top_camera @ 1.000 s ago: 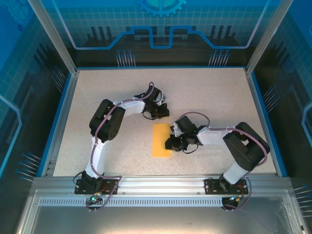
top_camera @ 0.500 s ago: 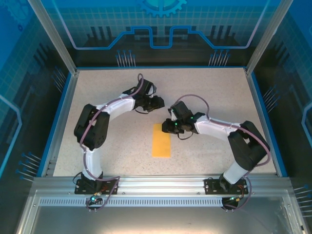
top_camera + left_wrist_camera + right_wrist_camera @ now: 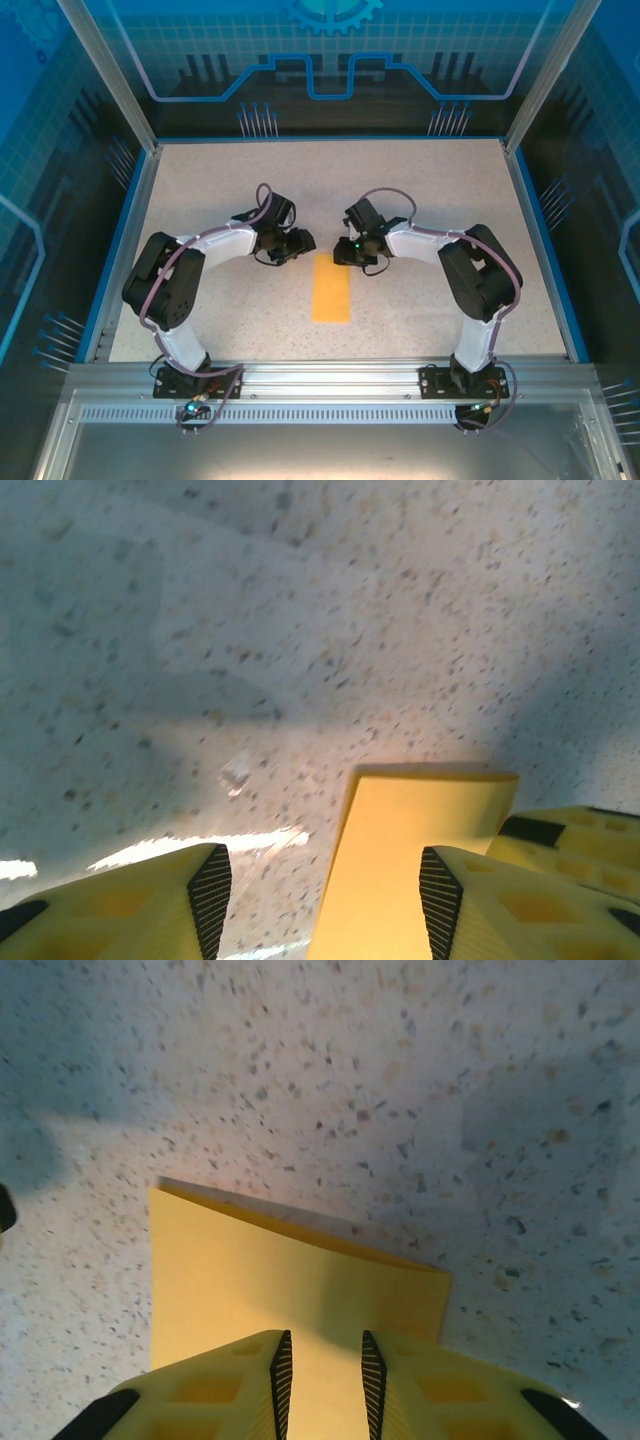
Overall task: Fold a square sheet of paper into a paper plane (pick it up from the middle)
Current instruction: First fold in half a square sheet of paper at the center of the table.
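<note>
The orange-yellow sheet of paper (image 3: pixel 331 288) lies flat on the speckled table as a narrow, long rectangle, one layer folded over another. My left gripper (image 3: pixel 302 241) is just left of its far end, with its fingers wide open; in the left wrist view the paper (image 3: pixel 415 860) runs up beside the right finger of this gripper (image 3: pixel 325 895). My right gripper (image 3: pixel 344 254) is low over the far right corner. In the right wrist view this gripper (image 3: pixel 322 1365) shows a narrow gap over the paper (image 3: pixel 250 1280), gripping nothing. A paper plane is out of view.
The speckled table (image 3: pixel 430 190) is ringed by a blue rim and aluminium posts, with the arm bases on a rail (image 3: pixel 330 375) at the near edge. A yellow finger of the right gripper (image 3: pixel 575 830) shows at the right of the left wrist view.
The left gripper has opened and its arm has swung back and to the left. The right gripper has moved from the paper's right side up to its far end and opened slightly.
</note>
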Controlling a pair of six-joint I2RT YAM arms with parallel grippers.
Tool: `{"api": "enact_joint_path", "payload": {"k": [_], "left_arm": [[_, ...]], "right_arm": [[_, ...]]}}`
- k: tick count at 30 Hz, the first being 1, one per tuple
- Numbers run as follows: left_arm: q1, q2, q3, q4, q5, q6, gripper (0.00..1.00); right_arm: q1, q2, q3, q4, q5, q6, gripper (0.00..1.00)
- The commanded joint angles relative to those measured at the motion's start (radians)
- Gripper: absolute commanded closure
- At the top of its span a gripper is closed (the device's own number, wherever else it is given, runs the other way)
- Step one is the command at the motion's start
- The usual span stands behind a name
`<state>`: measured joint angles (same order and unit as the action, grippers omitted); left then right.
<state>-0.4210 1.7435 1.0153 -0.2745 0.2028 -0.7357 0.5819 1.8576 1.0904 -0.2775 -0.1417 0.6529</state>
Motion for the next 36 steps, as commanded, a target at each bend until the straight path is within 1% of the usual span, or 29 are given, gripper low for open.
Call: {"api": "enact_joint_path", "payload": {"k": [1,9,13,21,25,29,32,34,36], "left_arm": [[0.001,-0.068,-0.036,0.020,-0.009,-0.032,0.42],[-0.001,-0.141,-0.091,0.008,0.010,-0.041,0.41],[-0.003,-0.170,-0.120,0.008,0.031,-0.046,0.40],[-0.040,-0.204,-0.169,0.011,0.050,-0.072,0.39],[-0.055,-0.225,-0.195,0.011,0.055,-0.094,0.39],[-0.077,-0.237,-0.212,0.019,0.068,-0.108,0.38],[-0.092,-0.238,-0.225,0.029,0.079,-0.124,0.38],[-0.097,-0.237,-0.239,0.046,0.093,-0.146,0.38],[-0.103,-0.232,-0.253,0.070,0.116,-0.167,0.37]], "right_arm": [[-0.004,0.034,0.039,-0.028,-0.024,-0.025,0.72],[-0.008,0.081,0.081,-0.065,0.044,-0.036,0.72],[-0.026,0.108,0.108,-0.066,0.077,-0.013,0.72],[-0.053,0.139,0.170,-0.083,0.150,0.026,0.73],[-0.048,0.074,0.172,-0.080,0.141,-0.009,0.72],[-0.012,0.008,0.140,-0.087,0.118,-0.046,0.71],[0.011,0.003,0.124,-0.085,0.087,-0.057,0.70],[0.013,0.020,0.125,-0.086,0.060,-0.055,0.69],[0.012,0.035,0.122,-0.091,0.058,-0.053,0.69]]}}
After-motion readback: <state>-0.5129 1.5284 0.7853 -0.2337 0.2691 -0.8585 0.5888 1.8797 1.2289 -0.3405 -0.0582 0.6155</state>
